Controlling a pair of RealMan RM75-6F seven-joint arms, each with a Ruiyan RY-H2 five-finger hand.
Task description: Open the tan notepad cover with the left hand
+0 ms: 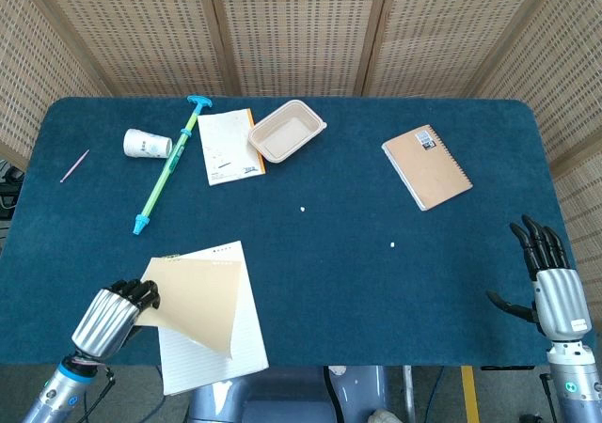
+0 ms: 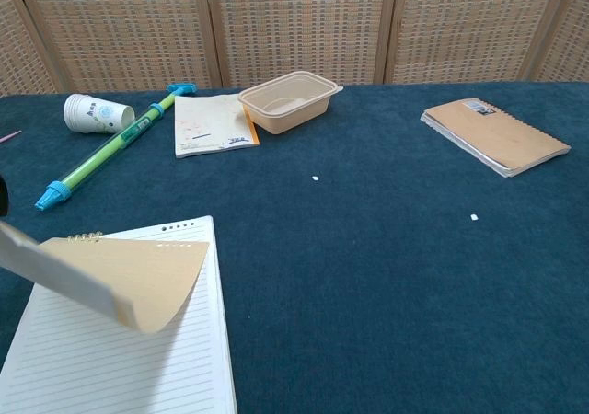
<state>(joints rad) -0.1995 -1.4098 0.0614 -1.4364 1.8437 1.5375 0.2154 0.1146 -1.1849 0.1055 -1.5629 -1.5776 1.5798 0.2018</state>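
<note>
A notepad lies at the near left of the table, its lined white page exposed. Its tan cover is lifted and curled over the page, still bound at the top edge by the ring binding. My left hand grips the cover's left edge with curled fingers; only a dark sliver of it shows at the chest view's left border. My right hand hovers at the near right table edge, fingers spread, holding nothing.
At the back left lie a tipped paper cup, a green and blue pen-like tube, a white booklet and a tan food tray. A brown spiral notebook sits at the back right. A pink stick lies far left.
</note>
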